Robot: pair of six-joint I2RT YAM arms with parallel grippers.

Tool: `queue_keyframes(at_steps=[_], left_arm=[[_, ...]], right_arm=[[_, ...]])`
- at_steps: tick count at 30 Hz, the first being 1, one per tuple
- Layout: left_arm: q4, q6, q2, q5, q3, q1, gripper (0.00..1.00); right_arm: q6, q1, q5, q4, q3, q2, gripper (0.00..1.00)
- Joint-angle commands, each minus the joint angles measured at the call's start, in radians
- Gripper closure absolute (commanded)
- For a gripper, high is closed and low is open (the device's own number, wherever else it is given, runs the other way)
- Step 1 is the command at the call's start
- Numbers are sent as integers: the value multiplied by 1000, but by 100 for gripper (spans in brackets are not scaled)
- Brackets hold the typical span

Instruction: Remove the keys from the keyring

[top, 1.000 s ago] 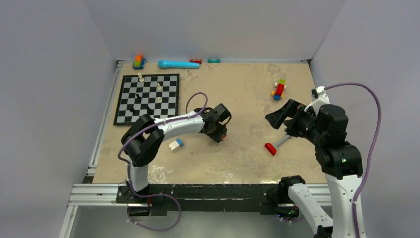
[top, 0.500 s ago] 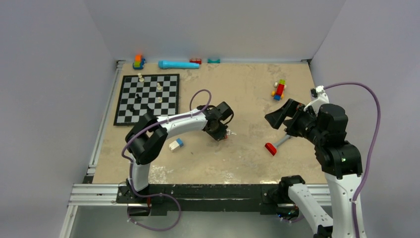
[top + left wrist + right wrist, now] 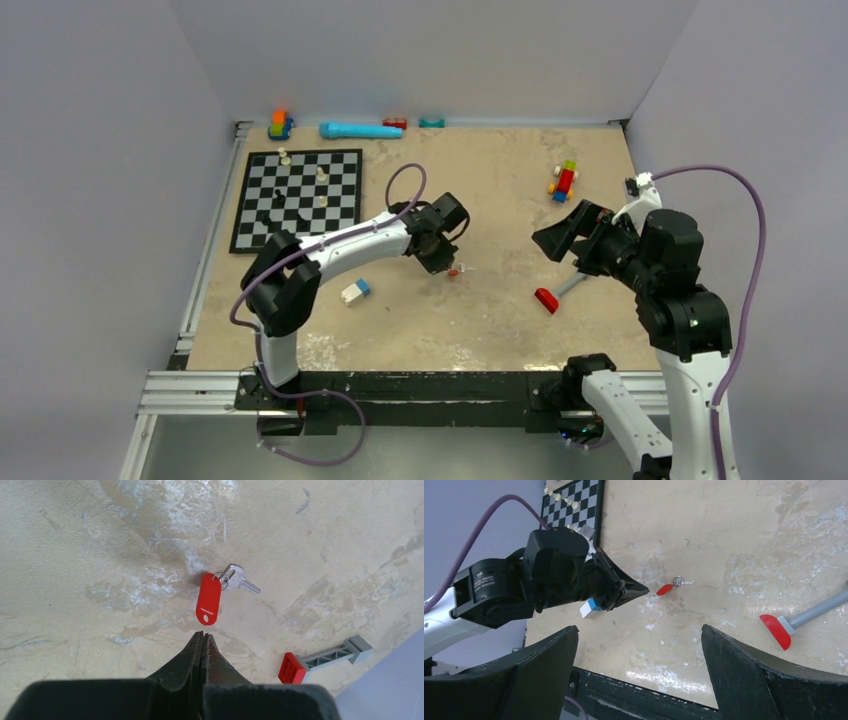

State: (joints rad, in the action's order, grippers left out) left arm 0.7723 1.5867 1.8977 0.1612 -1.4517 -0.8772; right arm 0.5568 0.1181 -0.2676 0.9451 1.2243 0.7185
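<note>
The left gripper (image 3: 202, 636) points down and forward, jaws pressed together. The right gripper (image 3: 639, 630) hangs raised, jaws wide apart.

Legible text, numbers, brands: none in any view. Red key tag (image 3: 208, 599), centre of left wrist view: short white dash near lower end, no lettering.

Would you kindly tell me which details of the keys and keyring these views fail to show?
Left wrist view: the ring is tiny where the red tag meets the key. Its split end cannot be found, and a second key underneath cannot be ruled out.
Top view: the red tag is a speck, and the ring and key are too small to separate.
Right wrist view: the red tag and key are small and soft, and the ring is lost between them.
</note>
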Motion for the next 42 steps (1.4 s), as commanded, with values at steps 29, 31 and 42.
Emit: queue_keyframes(at_steps=[29, 31, 42], left_arm=[[-397, 220, -46, -77, 239, 6, 39], [-388, 226, -29, -71, 221, 6, 42], [-363, 193, -5, -66, 177, 9, 78]], right_arm=[[28, 5, -143, 23, 97, 10, 5], [26, 5, -137, 28, 101, 11, 5], [31, 5, -121, 11, 103, 23, 5]])
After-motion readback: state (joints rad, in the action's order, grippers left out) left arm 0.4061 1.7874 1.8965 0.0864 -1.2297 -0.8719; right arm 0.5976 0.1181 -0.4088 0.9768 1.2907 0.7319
